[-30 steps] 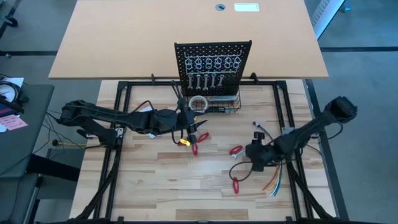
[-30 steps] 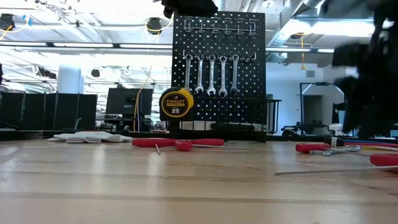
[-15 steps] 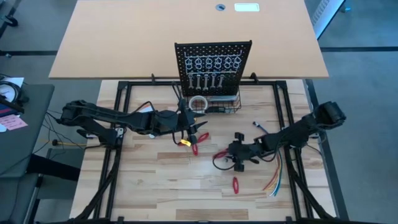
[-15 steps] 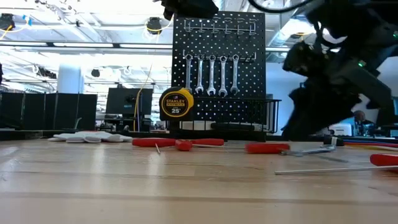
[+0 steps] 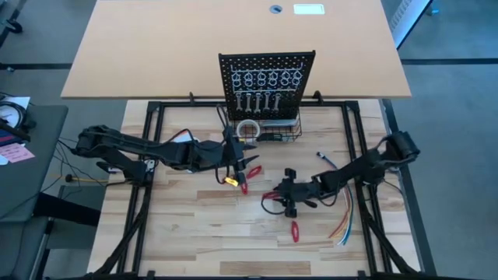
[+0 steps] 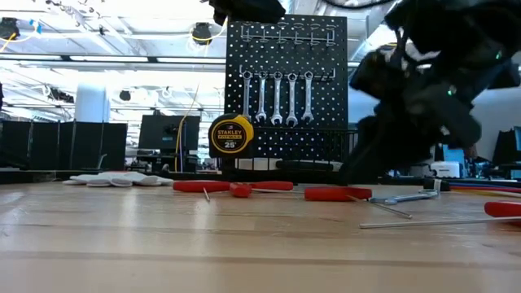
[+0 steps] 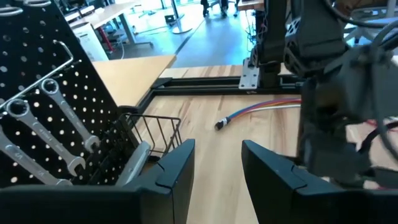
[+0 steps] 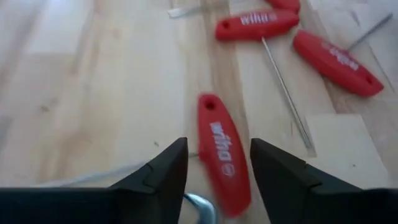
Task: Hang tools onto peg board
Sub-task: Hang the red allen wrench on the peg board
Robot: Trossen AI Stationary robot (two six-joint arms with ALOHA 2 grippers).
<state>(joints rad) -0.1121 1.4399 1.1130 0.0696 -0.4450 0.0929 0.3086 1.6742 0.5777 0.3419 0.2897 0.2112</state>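
The right gripper (image 5: pixel 282 196) has swept toward the desk's middle, jaws apart over a red-handled tool (image 8: pixel 224 154). The left gripper (image 5: pixel 237 155) stays before the peg board (image 5: pixel 267 78), fingers apart, empty.

Bright overhead light, blurred foreground arm

- looks like a big open-plan robotics lab or office
- rows of dark monitors (image 6: pixel 98 145) on desks
- ceiling strip lights (image 6: pixel 122 59), exposed ducting

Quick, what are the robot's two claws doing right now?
Left gripper: open, holding nothing.
Right gripper: open around a red-handled tool, not yet gripping it.
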